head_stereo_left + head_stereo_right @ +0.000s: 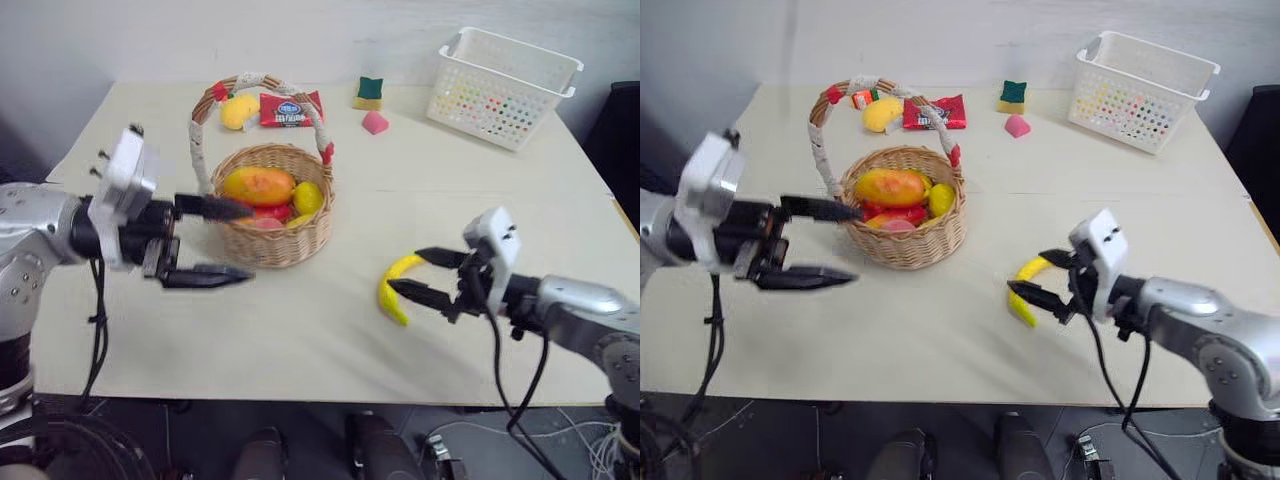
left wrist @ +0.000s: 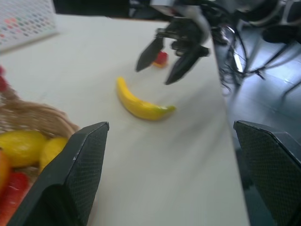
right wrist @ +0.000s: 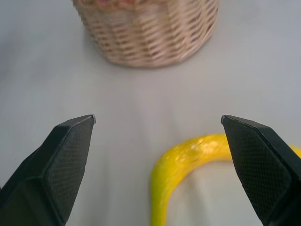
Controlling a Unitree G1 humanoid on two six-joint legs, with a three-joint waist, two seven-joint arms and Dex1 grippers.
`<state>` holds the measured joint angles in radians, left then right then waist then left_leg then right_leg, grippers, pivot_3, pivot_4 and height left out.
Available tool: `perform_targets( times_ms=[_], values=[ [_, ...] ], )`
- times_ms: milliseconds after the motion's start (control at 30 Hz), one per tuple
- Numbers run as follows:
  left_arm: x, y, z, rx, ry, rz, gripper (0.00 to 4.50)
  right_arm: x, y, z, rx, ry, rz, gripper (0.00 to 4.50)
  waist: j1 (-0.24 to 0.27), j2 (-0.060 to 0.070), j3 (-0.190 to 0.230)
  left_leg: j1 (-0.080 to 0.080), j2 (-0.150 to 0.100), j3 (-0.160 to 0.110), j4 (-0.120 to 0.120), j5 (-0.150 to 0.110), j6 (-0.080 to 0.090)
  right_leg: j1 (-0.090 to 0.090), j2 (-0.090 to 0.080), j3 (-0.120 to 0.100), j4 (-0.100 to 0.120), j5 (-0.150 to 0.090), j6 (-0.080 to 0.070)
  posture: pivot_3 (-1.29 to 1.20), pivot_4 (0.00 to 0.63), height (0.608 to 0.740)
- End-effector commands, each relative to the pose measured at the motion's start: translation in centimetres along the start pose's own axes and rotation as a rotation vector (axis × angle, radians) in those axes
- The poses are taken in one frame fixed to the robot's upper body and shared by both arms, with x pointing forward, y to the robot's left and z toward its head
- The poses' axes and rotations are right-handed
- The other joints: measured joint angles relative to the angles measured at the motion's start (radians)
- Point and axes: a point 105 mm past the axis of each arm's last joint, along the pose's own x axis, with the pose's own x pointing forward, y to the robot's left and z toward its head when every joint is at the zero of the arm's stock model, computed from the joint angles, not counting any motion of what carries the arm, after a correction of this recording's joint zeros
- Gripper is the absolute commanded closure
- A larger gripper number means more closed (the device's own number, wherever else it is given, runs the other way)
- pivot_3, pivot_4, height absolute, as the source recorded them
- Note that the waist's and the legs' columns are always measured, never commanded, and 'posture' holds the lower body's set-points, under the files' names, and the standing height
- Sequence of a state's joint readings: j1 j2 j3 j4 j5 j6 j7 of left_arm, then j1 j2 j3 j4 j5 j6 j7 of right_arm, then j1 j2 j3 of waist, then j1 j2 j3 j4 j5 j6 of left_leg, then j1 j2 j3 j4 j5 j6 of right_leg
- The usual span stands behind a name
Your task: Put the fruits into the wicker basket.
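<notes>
The wicker basket point(image 1: 268, 232) stands mid-table holding a mango point(image 1: 258, 185), a yellow fruit point(image 1: 307, 197) and a red piece. My left gripper point(image 1: 248, 241) hangs open and empty just left of the basket's front wall. A yellow banana point(image 1: 393, 290) lies on the table to the right of the basket. My right gripper point(image 1: 408, 271) is open with its fingertips still well above the banana, not closed on it. In the right wrist view the banana point(image 3: 188, 160) curves low between the fingers. Another yellow fruit point(image 1: 238, 110) lies behind the basket.
A red snack packet point(image 1: 290, 108) lies behind the basket's handle. A green-and-yellow block point(image 1: 370, 92) and a pink block point(image 1: 375, 122) sit at the back. A white perforated basket point(image 1: 505, 72) stands at the back right. A small red-yellow piece point(image 2: 161, 58) lies beyond the right gripper.
</notes>
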<state>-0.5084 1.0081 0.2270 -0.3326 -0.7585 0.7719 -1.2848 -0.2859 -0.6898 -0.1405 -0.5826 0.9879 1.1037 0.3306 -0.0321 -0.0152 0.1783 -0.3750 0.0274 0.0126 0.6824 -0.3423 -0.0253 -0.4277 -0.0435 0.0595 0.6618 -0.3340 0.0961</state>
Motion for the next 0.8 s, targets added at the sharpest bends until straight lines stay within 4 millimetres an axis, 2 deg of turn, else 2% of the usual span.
perform_targets(
  times_ms=[33, 100, 200, 467, 667, 800],
  values=[
    [0.0, -0.5, 0.0, 0.064, 0.042, -0.034, 0.02, 1.1, -0.1, -1.0, 0.008, 0.051, -0.071, 0.0, 0.005, 0.0, 0.0, 0.0, -0.001, 0.0, 0.0, 0.0, 0.001, 0.0, 0.0, 0.0, 0.0, 0.0, 0.0, 0.0, 0.15, 0.74],
    [0.4, -0.7, -0.2, 0.085, 0.051, -0.059, 0.02, 2.0, -1.2, -2.6, 0.057, 0.105, -0.165, 0.0, 0.005, -0.001, -0.001, 0.0, -0.002, -0.001, 0.0, 0.0, 0.002, 0.001, -0.001, 0.0, -0.001, 0.0, 0.0, 0.0, 0.15, 0.74],
    [0.9, -0.7, 0.0, 0.098, 0.037, -0.076, 0.02, 2.7, -2.6, -3.3, 0.088, 0.116, -0.278, 0.0, 0.003, -0.002, -0.001, 0.0, -0.002, -0.001, 0.0, 0.0, 0.002, 0.001, -0.001, 0.0, -0.001, 0.0, 0.0, 0.0, 0.15, 0.74],
    [1.4, -0.2, 0.2, 0.117, 0.024, -0.066, 0.02, 2.3, -3.5, -3.4, 0.066, 0.122, -0.369, 0.0, 0.003, -0.003, -0.002, 0.0, -0.002, -0.001, 0.0, -0.001, 0.004, 0.002, -0.001, -0.001, -0.001, 0.0, 0.0, 0.0, 0.15, 0.74],
    [1.7, -0.2, 0.5, 0.121, 0.008, -0.063, 0.02, 0.6, -3.6, -1.6, 0.022, 0.077, -0.427, 0.0, 0.004, -0.003, -0.002, 0.0, -0.002, -0.002, 0.0, -0.001, 0.004, 0.002, -0.001, -0.001, -0.001, 0.0, 0.0, 0.0, 0.15, 0.74],
    [1.9, 0.0, 0.4, 0.123, 0.005, -0.067, 0.02, 0.4, -3.8, -1.8, 0.062, 0.077, -0.453, 0.0, 0.003, -0.003, -0.002, 0.0, -0.002, -0.002, 0.0, -0.001, 0.004, 0.001, 0.0, -0.001, -0.001, 0.0, 0.0, 0.0, 0.15, 0.74]
  ],
)
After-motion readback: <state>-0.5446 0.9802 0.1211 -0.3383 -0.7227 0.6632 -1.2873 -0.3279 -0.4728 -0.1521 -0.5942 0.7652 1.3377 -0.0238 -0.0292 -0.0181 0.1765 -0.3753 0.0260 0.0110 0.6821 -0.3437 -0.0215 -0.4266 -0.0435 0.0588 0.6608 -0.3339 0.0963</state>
